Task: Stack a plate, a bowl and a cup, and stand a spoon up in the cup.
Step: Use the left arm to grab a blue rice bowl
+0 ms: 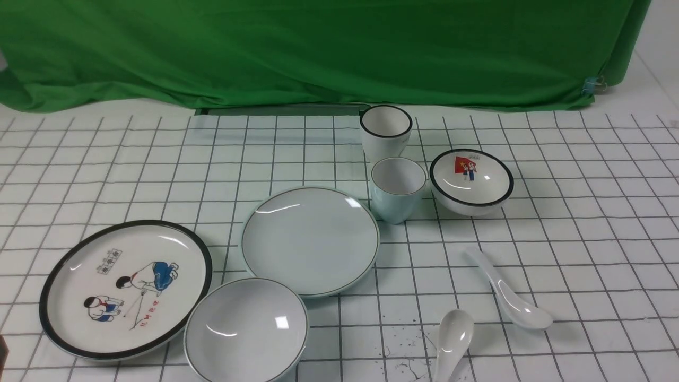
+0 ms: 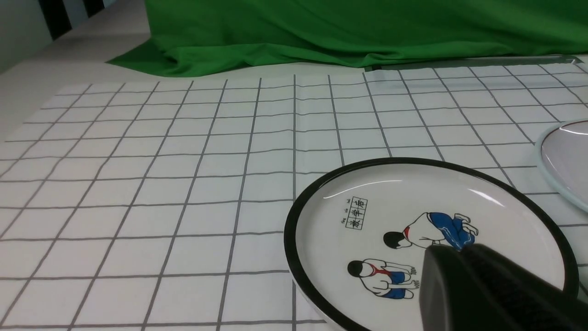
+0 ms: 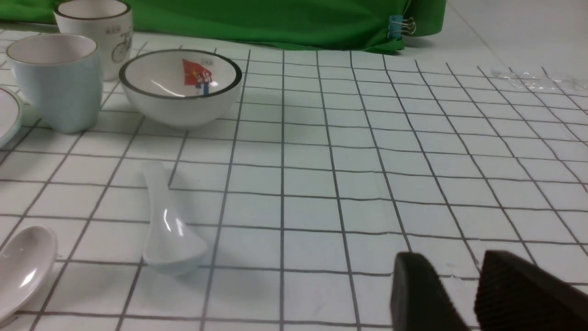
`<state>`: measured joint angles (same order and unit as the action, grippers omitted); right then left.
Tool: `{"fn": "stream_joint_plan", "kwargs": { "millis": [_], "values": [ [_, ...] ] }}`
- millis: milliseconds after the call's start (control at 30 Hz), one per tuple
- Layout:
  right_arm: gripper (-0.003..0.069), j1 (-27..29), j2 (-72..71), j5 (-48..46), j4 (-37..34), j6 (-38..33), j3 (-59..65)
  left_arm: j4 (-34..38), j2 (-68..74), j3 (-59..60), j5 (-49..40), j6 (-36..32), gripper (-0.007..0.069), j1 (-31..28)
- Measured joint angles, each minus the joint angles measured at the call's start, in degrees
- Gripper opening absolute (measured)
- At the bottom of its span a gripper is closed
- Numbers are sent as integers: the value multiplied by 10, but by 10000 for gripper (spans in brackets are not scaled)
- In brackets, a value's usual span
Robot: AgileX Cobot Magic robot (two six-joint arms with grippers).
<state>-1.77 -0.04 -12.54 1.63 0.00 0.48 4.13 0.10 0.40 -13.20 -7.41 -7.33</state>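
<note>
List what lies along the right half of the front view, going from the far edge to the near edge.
Black-rimmed cup, black-rimmed bowl, pale blue cup, spoon with its scoop toward us, spoon with its scoop away.

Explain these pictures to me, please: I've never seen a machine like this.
It's a two-armed robot. One picture looks forward from between its arms; the others come from cameras on its left and right wrists.

On the gridded table lie two plates, two bowls, two cups and two white spoons.

The dark shapes are grippers, its "hands": the left one is shut, the right one open. Neither holds anything.
</note>
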Motion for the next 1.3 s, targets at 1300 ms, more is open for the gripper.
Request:
{"fn": "stream_joint_plan", "kwargs": {
  "millis": [1300],
  "values": [
    [22,-51,136,-37,-134,49,-176,197,140,-302,-224,95,-28,0]
  ]
}}
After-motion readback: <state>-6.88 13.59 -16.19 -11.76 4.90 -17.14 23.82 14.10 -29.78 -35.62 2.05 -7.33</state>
